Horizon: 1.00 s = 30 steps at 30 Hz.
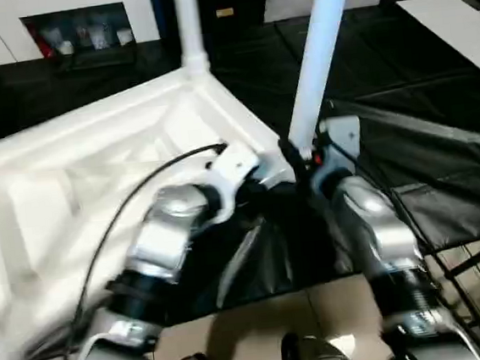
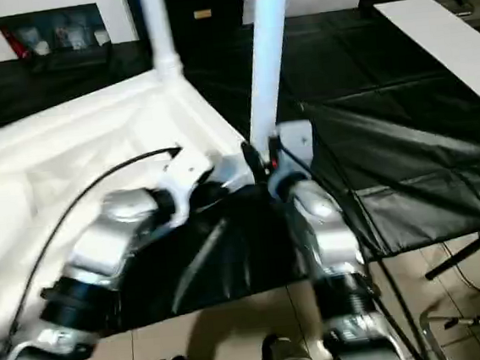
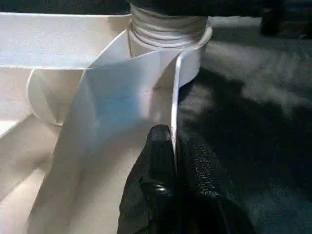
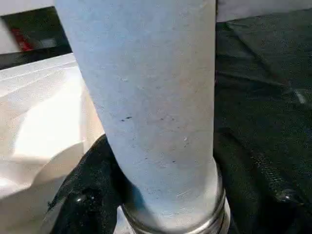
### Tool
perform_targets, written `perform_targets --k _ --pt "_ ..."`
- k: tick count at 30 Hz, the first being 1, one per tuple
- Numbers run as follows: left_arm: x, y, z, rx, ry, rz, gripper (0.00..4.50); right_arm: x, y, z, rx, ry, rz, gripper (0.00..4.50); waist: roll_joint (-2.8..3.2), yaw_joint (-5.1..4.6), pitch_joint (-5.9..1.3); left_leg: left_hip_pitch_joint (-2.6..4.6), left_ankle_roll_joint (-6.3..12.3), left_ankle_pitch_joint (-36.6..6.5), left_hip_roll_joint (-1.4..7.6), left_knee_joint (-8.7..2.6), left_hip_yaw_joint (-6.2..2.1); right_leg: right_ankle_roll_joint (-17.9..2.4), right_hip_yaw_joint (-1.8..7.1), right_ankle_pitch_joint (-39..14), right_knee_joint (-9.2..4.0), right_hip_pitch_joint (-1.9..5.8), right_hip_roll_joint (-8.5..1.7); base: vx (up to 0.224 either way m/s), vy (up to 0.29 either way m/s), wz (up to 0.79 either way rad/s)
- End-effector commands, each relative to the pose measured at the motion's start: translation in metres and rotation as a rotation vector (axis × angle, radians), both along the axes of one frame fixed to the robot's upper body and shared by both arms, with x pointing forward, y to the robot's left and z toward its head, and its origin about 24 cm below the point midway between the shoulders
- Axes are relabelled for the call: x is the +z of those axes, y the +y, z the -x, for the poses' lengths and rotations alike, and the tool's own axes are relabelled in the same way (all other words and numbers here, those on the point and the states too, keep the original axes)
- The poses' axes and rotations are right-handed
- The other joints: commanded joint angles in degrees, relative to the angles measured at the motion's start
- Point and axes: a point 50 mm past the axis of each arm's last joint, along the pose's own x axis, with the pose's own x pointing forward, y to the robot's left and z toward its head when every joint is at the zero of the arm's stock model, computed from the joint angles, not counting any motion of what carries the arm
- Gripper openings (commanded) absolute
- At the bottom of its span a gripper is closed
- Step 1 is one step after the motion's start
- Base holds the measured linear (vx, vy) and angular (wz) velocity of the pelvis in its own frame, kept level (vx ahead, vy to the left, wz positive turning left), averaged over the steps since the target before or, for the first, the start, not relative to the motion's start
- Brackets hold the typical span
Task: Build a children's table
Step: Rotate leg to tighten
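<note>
- The tabletop [image 1: 95, 173] lies underside up on the black-covered surface [image 1: 420, 111], ribs showing, spread out to the robot's left and ahead.
- One leg [image 1: 188, 23] is already seated, standing upright in the far corner socket [image 1: 195, 69].
- The right gripper [image 1: 305, 152] is pinching a second leg [image 1: 320, 44] near its lower end — its black fingers [image 4: 83, 200] wrap the tube just above the threaded collar (the wrist view looks straight up the tube).
- That leg's long axis runs nearly upright, tilting away from the robot and a little to its right at the top; its lower end sits in the socket at the tabletop's near right corner [image 1: 269, 170].
- The left gripper [image 3: 174, 161] is pressed together, fingertips against a thin rib [image 3: 174, 97] of the underside close to a round socket [image 3: 165, 34]; whether it truly clamps the rib or only rests on it I cannot tell.
- The relation that matters: the held leg's foot is already in the near right corner socket, so the right arm is the nearer one for seating it — the tube would, I judge, need straightening to the socket's axis first.
- Risk, as I read it: a tilted entry could jam the collar on the socket rim.
</note>
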Motion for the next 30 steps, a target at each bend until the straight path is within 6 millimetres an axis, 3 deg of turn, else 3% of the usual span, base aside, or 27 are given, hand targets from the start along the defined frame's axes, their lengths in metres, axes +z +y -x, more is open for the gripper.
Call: perform_targets --k 1,2,5,8,10,11,15,18,23,24,26,30 --pt "0.028 -0.018 -0.004 0.007 -0.127 0.080 0.00 -0.024 0.050 0.017 0.224 0.093 -0.013 2.53 -0.18 0.20 -4.69 0.22 3.74 -10.31 2.32 -3.83 -0.97 -9.40 2.88 -19.46 -4.24 2.80 -4.38 0.000 0.000 0.00" --pt "0.027 -0.018 -0.002 -0.012 -0.128 0.080 0.00 -0.021 0.051 0.017 0.233 0.076 -0.015 2.86 -0.16 0.30 -4.87 0.24 4.65 -8.71 2.31 -3.71 -0.84 -10.42 2.94 -16.04 -3.91 2.91 -4.30 0.000 0.000 0.00" --pt "0.020 -0.012 0.002 -0.047 -0.124 0.053 0.00 -0.019 0.043 0.019 0.243 0.040 0.021 3.23 -0.04 0.52 -4.95 -0.09 6.53 -6.07 2.33 -3.62 -0.78 -12.33 2.91 -11.19 -3.36 3.38 -4.25 0.020 -0.007 0.01" --pt "0.018 -0.006 0.003 -0.044 -0.118 0.039 0.00 -0.018 0.036 0.019 0.257 0.015 0.043 3.56 -0.10 0.15 -4.73 -0.07 6.36 -7.68 2.31 -3.73 -0.82 -12.57 2.74 -13.54 -3.63 3.51 -4.28 0.000 0.000 0.00" --pt "0.016 -0.001 0.003 -0.054 -0.113 0.030 0.00 -0.015 0.026 0.018 0.276 -0.014 0.062 3.69 -0.04 -0.10 -4.47 0.07 5.64 -9.64 2.40 -3.76 -0.83 -11.59 2.73 -17.67 -4.11 3.34 -4.33 0.000 0.000 0.00" --pt "0.013 0.005 0.004 -0.075 -0.106 0.021 0.00 -0.012 0.013 0.018 0.303 -0.055 0.103 3.77 -0.02 -0.17 -4.42 0.07 5.58 -9.94 2.43 -3.83 -0.86 -11.37 2.72 -18.48 -4.21 3.27 -4.35 0.000 0.000 0.00" --pt "0.009 0.020 0.005 -0.131 -0.104 -0.007 0.00 -0.003 -0.014 0.018 0.380 -0.117 0.172 4.13 -0.14 -0.25 -4.55 -0.02 6.17 -9.57 2.46 -3.70 -0.85 -11.58 2.80 -17.57 -4.04 3.40 -4.26 0.000 0.000 0.00" --pt "0.007 0.026 0.007 -0.207 -0.108 0.001 0.00 0.005 -0.029 0.018 0.438 -0.143 0.193 4.41 -0.22 -0.07 -4.88 -0.10 7.78 -7.12 2.50 -3.47 -0.80 -12.79 2.86 -14.12 -3.58 3.56 -4.29 0.000 0.000 0.00" --pt "0.001 0.041 0.010 -0.317 -0.099 -0.063 0.00 0.010 -0.049 0.021 0.605 -0.125 0.255 4.47 -0.12 0.35 -5.09 0.02 9.80 -4.96 2.72 -3.23 -0.66 -14.87 2.86 -8.82 -2.89 3.55 -4.20 0.000 0.000 0.00" --pt "0.001 0.047 0.010 -0.363 -0.092 -0.083 0.00 0.012 -0.053 0.023 0.683 -0.116 0.273 4.47 -0.43 0.46 -5.04 0.01 10.08 -5.36 2.68 -3.23 -0.64 -14.86 2.81 -9.60 -2.96 3.57 -4.23 0.000 0.000 0.00" --pt "0.002 0.054 0.011 -0.421 -0.076 -0.101 0.00 0.014 -0.056 0.025 0.760 -0.109 0.305 4.47 -0.44 0.79 -4.97 0.16 9.94 -6.20 2.63 -3.26 -0.59 -14.49 2.75 -12.07 -3.23 3.45 -4.29 0.000 0.000 0.00" --pt "0.003 0.063 0.015 -0.513 -0.033 -0.125 0.00 0.016 -0.059 0.027 0.860 -0.102 0.356 4.47 -0.22 1.22 -5.04 0.43 8.97 -5.88 3.06 -3.35 -0.60 -14.87 2.87 -12.18 -2.92 3.20 -4.40 0.000 0.000 0.00"
